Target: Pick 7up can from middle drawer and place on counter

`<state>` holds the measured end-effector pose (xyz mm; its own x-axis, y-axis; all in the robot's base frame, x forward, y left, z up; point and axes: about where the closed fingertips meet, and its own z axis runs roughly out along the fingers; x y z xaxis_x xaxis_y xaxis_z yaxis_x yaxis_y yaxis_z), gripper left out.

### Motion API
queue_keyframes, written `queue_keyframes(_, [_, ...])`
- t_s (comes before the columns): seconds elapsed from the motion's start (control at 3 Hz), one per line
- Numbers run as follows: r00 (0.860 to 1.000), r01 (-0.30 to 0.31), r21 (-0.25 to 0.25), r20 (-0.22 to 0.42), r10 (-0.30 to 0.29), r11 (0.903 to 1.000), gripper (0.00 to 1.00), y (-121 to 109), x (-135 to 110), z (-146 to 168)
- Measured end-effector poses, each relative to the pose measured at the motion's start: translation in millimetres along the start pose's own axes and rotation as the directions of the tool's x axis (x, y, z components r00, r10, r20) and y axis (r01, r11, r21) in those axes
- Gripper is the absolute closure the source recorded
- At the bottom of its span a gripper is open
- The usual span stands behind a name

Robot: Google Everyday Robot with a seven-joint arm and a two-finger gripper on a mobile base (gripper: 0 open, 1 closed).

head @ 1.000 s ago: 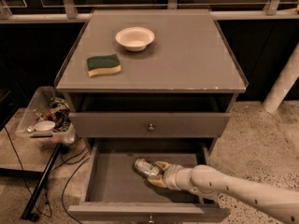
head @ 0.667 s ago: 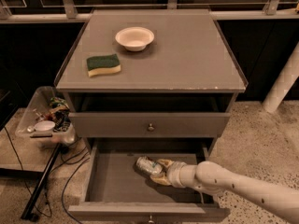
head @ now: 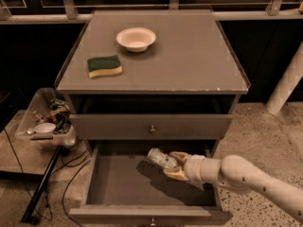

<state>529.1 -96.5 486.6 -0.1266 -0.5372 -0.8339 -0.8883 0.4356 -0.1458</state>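
Observation:
The 7up can (head: 159,158), silvery with green marks, lies tilted on its side over the open middle drawer (head: 118,183), near the drawer's back right. My gripper (head: 171,165) reaches in from the right on a white arm, its tan fingers (head: 176,174) closed around the can's right end. The can appears raised a little off the grey drawer floor, with its shadow below it. The counter (head: 189,56) is the cabinet's flat grey top above.
A white bowl (head: 136,38) and a green-and-yellow sponge (head: 104,66) sit on the counter's left half. The knobbed drawer above (head: 151,126) is closed. A clear bin of clutter (head: 45,122) stands left of the cabinet. A white post (head: 286,84) stands at right.
My gripper and the can have shifted slightly right and up within the drawer. The fingers have stayed closed on the can.

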Motion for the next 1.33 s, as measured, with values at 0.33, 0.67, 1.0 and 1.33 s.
queue_keyframes(0.33, [1.000,0.016,0.012,0.010,-0.016,0.9998,1.00,-6,-26,-46])
queue_keyframes(0.67, [0.999,0.042,0.024,-0.026,-0.041,0.9988,1.00,-11,-54,-80])
queue_keyframes(1.0, [0.994,0.095,0.067,-0.069,-0.090,0.9932,1.00,-21,-99,-129])
queue_keyframes(1.33, [0.989,0.129,0.079,-0.086,-0.122,0.9884,1.00,-25,-114,-139])
